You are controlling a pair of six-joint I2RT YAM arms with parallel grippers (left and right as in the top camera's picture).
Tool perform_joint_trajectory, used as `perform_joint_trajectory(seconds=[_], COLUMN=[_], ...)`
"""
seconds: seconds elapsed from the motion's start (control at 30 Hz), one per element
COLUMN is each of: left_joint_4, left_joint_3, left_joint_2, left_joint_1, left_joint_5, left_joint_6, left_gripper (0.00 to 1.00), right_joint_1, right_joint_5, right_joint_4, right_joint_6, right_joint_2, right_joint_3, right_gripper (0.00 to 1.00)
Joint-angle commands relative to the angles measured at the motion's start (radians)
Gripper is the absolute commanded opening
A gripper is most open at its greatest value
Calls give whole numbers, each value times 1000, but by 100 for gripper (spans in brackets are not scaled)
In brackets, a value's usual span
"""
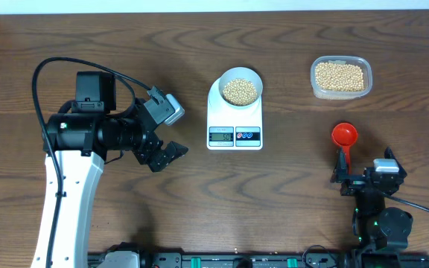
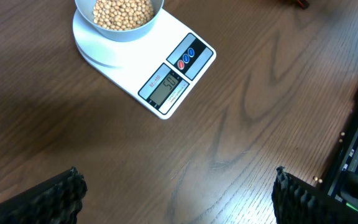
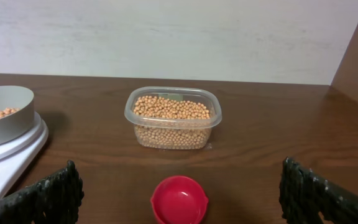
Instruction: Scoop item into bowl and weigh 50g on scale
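Small round pale blue-grey bowl is sitting on the flat white digital kitchen scale, upper centre of the overhead view. It is covering the plate end, away from the LCD and the three round buttons. Small round tan-yellow beans are filling the bowl to a shallow heap below its rim. In the left wrist view the display is showing digits that appear to read 50.

Clear rounded-rectangular plastic tub is standing at upper right, well apart from the scale, and is holding a deep layer of the same beans.

Red round plastic scoop is lying empty on the brown wooden table at right, below the tub.

Left gripper is hanging at centre left beside the scale, jaws spread wide and holding nothing. Right gripper is sitting at lower right just behind the scoop, jaws likewise wide apart and gripping nothing.
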Motion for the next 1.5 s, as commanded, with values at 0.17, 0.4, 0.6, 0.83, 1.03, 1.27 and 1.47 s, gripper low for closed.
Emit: perform_joint_trajectory(seconds=[0.17, 0.4, 0.6, 0.83, 1.03, 1.27, 1.47], left_joint_4=[-3, -3, -4, -10, -15, -66, -100], left_joint_3=[15, 15, 15, 15, 15, 15, 7], left_joint_2=[-2, -2, -2, -2, -12, -107, -255], left_joint_1=[4, 4, 4, 4, 4, 4, 4], left_joint_5=[13, 13, 13, 13, 100, 151, 151], left_joint_6=[-2, -2, -2, -2, -156, -217, -261], left_gripper=[98, 98, 98, 98, 98, 98, 98], right_joint_1=[6, 6, 6, 6, 6, 6, 6], right_joint_5=[14, 15, 14, 14, 14, 14, 14], right_joint_4=[-3, -3, -3, -3, -3, -3, -3], right_joint_6=[17, 17, 17, 17, 17, 17, 17], right_joint_2=[-8, -8, -8, -8, -8, -8, -8], right_joint_3=[-2, -2, -2, -2, -2, -2, -2], right_gripper=[99, 99, 99, 99, 99, 99, 99])
